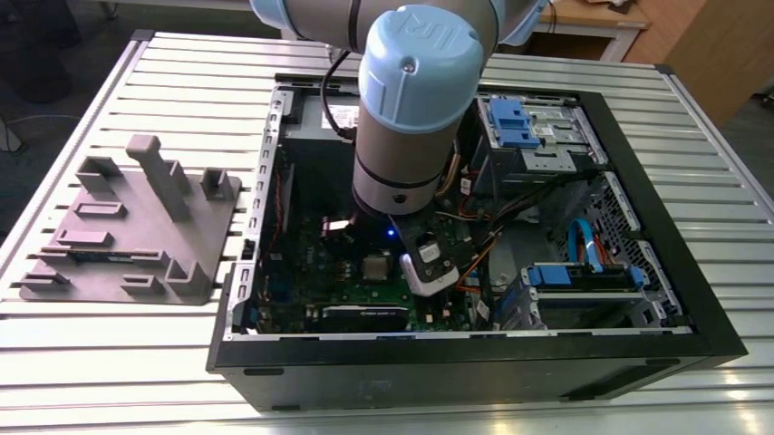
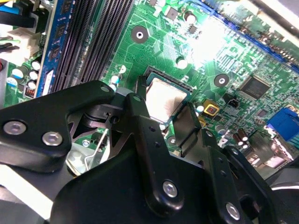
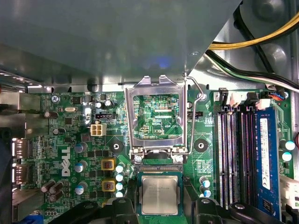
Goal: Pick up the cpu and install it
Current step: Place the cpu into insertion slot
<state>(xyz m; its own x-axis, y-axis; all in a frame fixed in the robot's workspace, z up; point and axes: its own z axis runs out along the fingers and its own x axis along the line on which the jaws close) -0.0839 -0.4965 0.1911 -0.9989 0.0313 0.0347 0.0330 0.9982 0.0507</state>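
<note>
**Here, the cpu is held in the pincer just above its socket**

In both wrist views the cpu (image 3: 160,194) (image 2: 164,95) hovers just above the black socket on the green motherboard (image 3: 70,140), its silvery top up. The second wrist view hides one part of the chip behind black links, and the first wrist view cuts its edge off at the frame. The pincer (image 2: 162,107) straddles the chip, with its links on two sides of it. The pincer is clamping the chip. Just beside the socket the hinged metal frame (image 3: 128,121) stands open, and the board shows through its window. A blue memory stick (image 3: 264,154) stands in a slot near the socket.

In the exterior view the arm (image 1: 411,100) reaches down into the open computer case (image 1: 653,181) on the slatted tabletop (image 1: 145,362), and its big joint hides the case's far middle. The cpu (image 1: 377,265) is a small pale square there. A grey fixture tray (image 1: 121,245) lies apart from the case, on the exterior view's left.
</note>
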